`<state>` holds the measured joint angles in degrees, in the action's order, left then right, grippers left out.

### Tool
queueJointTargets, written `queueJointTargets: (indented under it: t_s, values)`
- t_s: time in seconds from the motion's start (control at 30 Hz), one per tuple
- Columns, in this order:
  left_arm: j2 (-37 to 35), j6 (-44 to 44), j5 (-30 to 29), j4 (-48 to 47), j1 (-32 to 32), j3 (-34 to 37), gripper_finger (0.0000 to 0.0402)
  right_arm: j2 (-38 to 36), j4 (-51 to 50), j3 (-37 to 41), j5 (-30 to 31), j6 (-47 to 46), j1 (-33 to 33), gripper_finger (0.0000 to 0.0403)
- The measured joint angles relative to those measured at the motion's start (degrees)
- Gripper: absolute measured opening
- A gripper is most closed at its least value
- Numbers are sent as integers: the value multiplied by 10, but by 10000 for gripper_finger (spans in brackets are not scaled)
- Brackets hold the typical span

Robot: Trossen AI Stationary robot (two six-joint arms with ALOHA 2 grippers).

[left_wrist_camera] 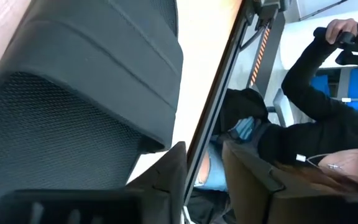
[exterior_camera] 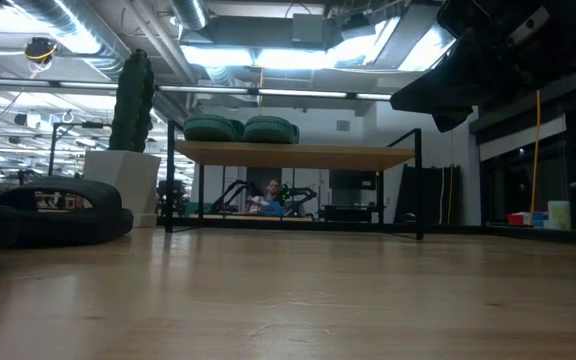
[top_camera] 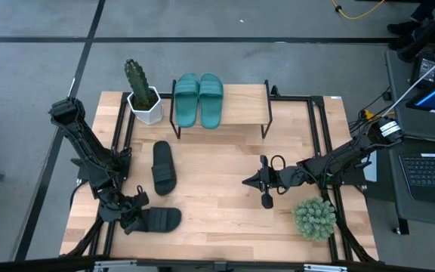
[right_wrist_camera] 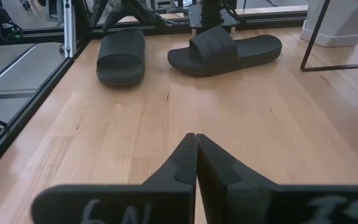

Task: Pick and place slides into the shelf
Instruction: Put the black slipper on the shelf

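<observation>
Slides in teal-green (top_camera: pixel 198 99), two of them, already lay side by side on the shelf (top_camera: pixel 240 106) at the far edge of the desk, beside a potted cactus (top_camera: pixel 139 89). Two black slides were left on the desk (top_camera: pixel 225 219). One black slide (top_camera: pixel 163 167) lay left of centre, its length running from far edge to near edge. The second black slide (top_camera: pixel 159 220) lay near the near-left corner.

The left gripper (top_camera: pixel 132 214) was at the heel end of that second slide. Its wrist view was filled by the ribbed strap (left_wrist_camera: pixel 104 68), and the fingers were apart, not clamped on the slide.

The right gripper (top_camera: pixel 257 181) hovered right of centre with fingers pressed together, empty, pointing toward both black slides.

Recommended procedure, as a judgement: the left gripper should take the strap or sidewall squarely, since soft rubber may flex and slip. The lift should clear the desk before travel. Placement should avoid the cactus and the shelf's thin frame legs. The right arm should stay clear of the path.
</observation>
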<state>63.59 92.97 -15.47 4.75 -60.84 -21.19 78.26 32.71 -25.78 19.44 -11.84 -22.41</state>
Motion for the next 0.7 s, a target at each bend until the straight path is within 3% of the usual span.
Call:
queueJointTargets:
  t_s: [0.27,0.53,0.7]
  values:
    - [0,-5,34,-1,-1,0,165,0,-3,0,0,0,0,10]
    - [0,-35,-40,-57,-5,0,170,0,-5,0,0,-1,0,10]
    - [0,-40,-50,-95,-5,0,170,0,-5,0,0,-1,0,10]
